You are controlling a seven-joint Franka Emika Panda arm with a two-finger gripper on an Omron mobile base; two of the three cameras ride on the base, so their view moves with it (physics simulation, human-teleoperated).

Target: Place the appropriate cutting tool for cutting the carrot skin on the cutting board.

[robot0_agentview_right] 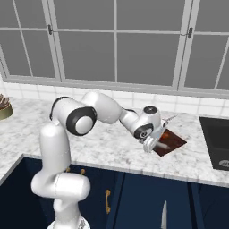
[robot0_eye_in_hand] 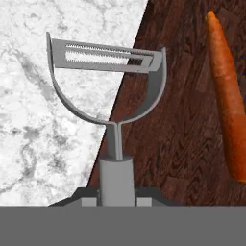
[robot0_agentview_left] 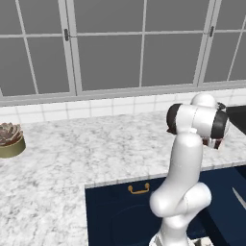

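I hold my pincer pinched on the peeler by its handle, over the edge of the cutting board beside the carrot, ready to set it down there.

No text, labels or numbers can be read, as far as these views show

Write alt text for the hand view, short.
A grey Y-shaped peeler, its handle held in the shut gripper, straddles the edge of a dark reddish-brown cutting board and the white marble counter. An orange carrot lies on the board beside it.
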